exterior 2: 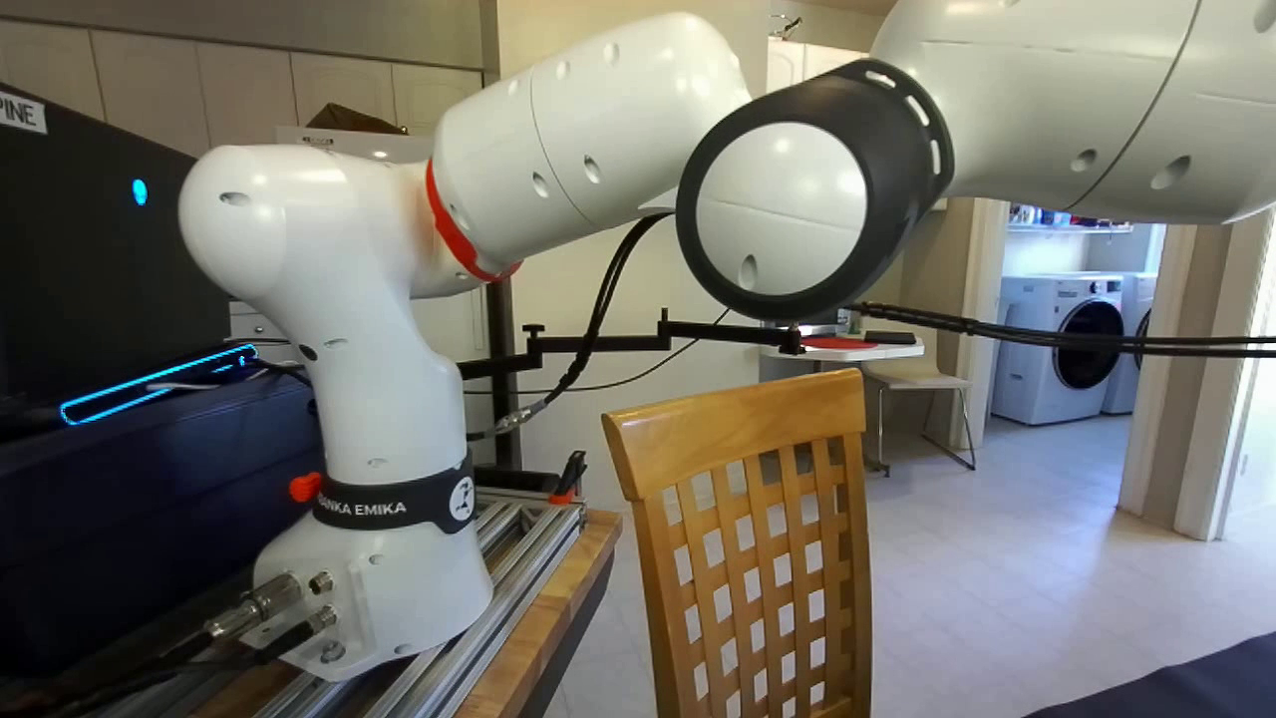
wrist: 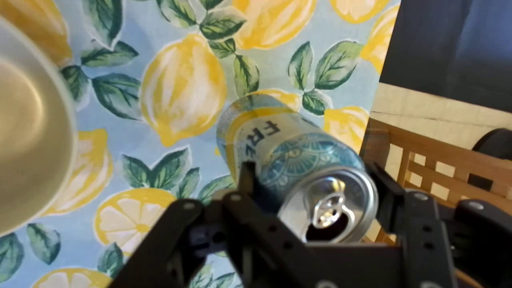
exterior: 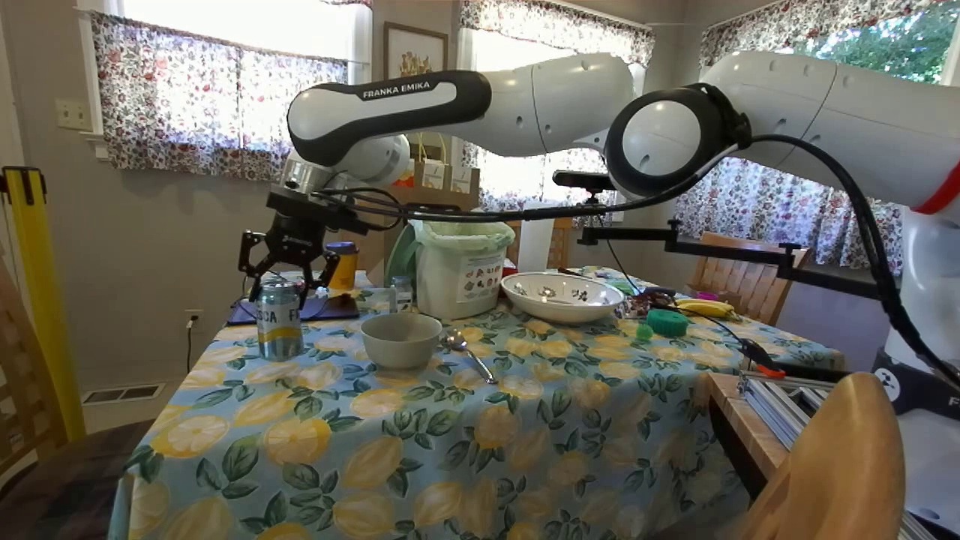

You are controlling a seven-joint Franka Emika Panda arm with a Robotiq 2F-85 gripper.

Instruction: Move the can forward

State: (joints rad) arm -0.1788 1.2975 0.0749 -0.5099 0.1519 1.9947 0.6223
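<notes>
Between a silver-blue can (exterior: 279, 324) and metal spoon (exterior: 471, 355) sat a round grey bowl (exterior: 400, 346). A black claw (exterior: 280, 293) gripped the can; only the wrist view showed its hole (wrist: 330, 231).

My glossy white, many-jointed arm (exterior: 574, 105) stretches outward from its stout white base (exterior 2: 399, 598), passing through a round, black-ringed elbow (exterior: 660, 139) to a black-banded white forearm (exterior: 394, 112). Beneath that, my silver cylindrical wrist (exterior: 304, 176) leads down to my black, two-fingered gripper (exterior: 279, 294), which points downward with a slight tilt. My dark fingers (wrist: 390, 196) stand parted, one on each side, clamped on what sits between them.
</notes>
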